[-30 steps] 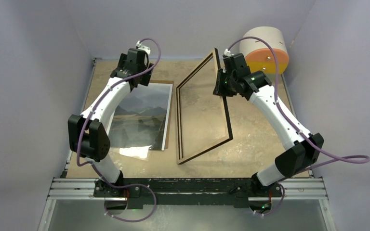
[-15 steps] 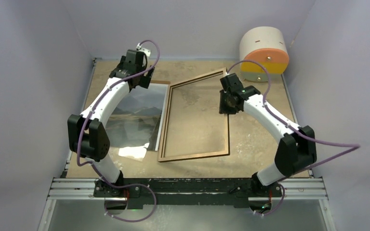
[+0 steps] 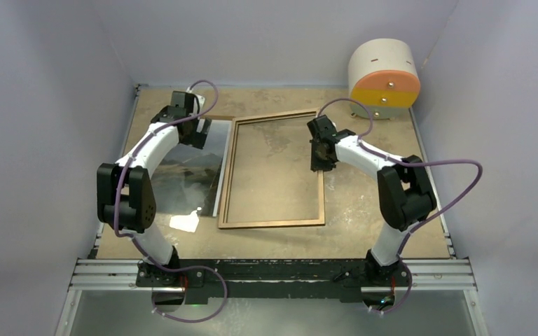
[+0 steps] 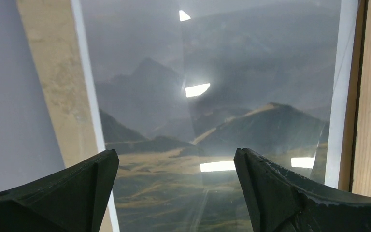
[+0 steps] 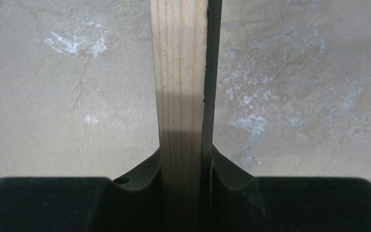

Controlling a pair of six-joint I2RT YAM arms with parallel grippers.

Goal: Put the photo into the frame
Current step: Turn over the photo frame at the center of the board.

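Right gripper (image 3: 319, 150): jaws closed on the right-hand rail of the frame; in the wrist view the rail runs straight between the fingers (image 5: 137, 176), wood face and black edge both showing
Left gripper (image 3: 195, 130): jaws spread wide, nothing between them, poised over the far end of the photo
Frame (image 3: 272, 223): wood-brown back upward, on or just above the table (image 3: 371, 210), centre; left rail just beside the photo's right border, and whether it overlaps that border cannot be told
Photo (image 3: 185, 178): picture side up, flat at the left of the table, outside the frame, glossy with bright glare patches
Stage: frame lies back-up, print not yet lifted
Hazard, overlap: if the left rail rests on the print's border, pulling the print could crease it or drag the frame
Hazard, pick-up: a flat glossy sheet offers no raised edge, so fingers may skid instead of catching
Hazard, release: opening while the rail is off the table would let the frame drop and shift
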